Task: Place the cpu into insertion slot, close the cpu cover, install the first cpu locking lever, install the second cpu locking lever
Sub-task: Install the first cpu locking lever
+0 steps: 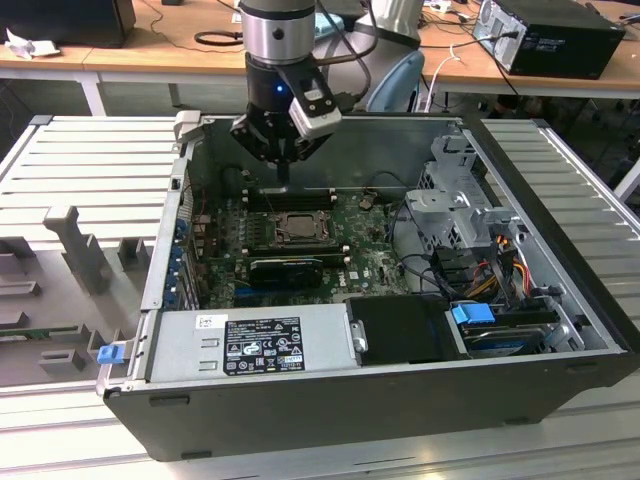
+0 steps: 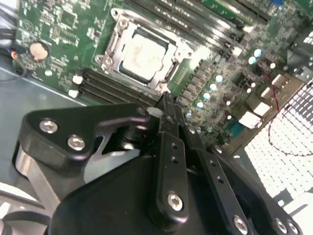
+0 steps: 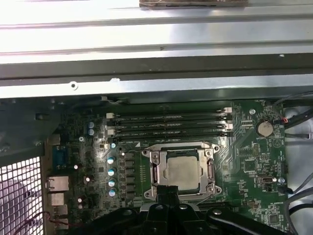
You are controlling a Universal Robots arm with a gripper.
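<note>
- Gripper point(image 1: 285, 172): mine. Fingers pinched together, nothing held, hanging just over the socket's edge.
- Cpu point(image 3: 183, 169): seated in the insertion slot point(image 3: 163, 172), with the cpu cover point(image 3: 211, 169) lying flat over it.
- Step in hand, I judge: the locking levers. I cannot tell whether either is latched. It calls for a fine tip on thin wire.
- Room: memory slots point(image 3: 168, 125) just beside, chassis wall point(image 3: 146, 83) beyond them, open above.

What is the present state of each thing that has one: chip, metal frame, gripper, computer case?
Small square silver-grey cpu: lies flat in place, top exposed.
Thin silver-grey metal cpu cover: closed down around the cpu.
Black two-finger gripper: shut, holding nothing, above the green motherboard near the cover.
Dark grey computer case: on its side, open on top.
</note>
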